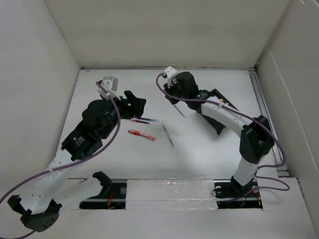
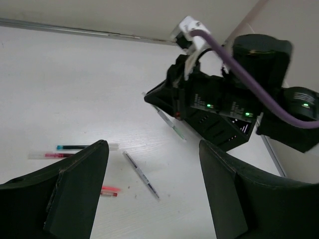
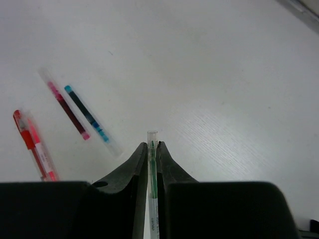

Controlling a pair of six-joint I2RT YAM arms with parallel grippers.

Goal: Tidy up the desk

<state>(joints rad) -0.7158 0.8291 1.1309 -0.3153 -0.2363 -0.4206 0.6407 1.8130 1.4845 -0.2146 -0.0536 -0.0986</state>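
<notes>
**A:** From above first. Where do things sit?

**B:** The red pen [image 1: 142, 134] lies on the desk [image 1: 209, 149], roughly mid-surface. Just beyond it, toward the back wall, a teal pen [image 1: 151, 121] and a pink pen [image 1: 137, 120] lie together. A black pen [image 1: 168, 134] lies at a slant to the red pen's right.

**A:** And the grippers?

**B:** The left gripper [image 1: 134, 102] hangs beyond the red pen, over the teal and pink pair. I cannot tell its spread from here. The right gripper [image 1: 173, 100] is beyond and to the right of the red pen, with a thin pen sticking out below it. The metal rail [image 1: 261, 114] runs far to the red pen's right.

**A:** Left wrist view?

**B:** The left gripper [image 2: 152, 149] is spread wide and holds nothing. Its dark fingers [image 2: 75, 194] frame the black pen on the desk. The red pen [image 2: 109, 190] peeks out beside one finger, with the black pen [image 2: 141, 175] close by. The teal pen [image 2: 82, 147] and pink pen [image 2: 50, 155] are farther up the picture from it. Well past the red pen, the right gripper [image 2: 164, 107] holds the green pen [image 2: 172, 124] off the surface.

**A:** Right wrist view?

**B:** The right gripper [image 3: 152, 147] is clamped narrow on the green pen [image 3: 152, 189], whose clear tip pokes out past the fingertips. The red pen [image 3: 35, 147] lies on the desk [image 3: 209, 64] to the picture's left. The pink pen [image 3: 67, 107] and teal pen [image 3: 87, 114] lie side by side between it and the gripper.
</notes>
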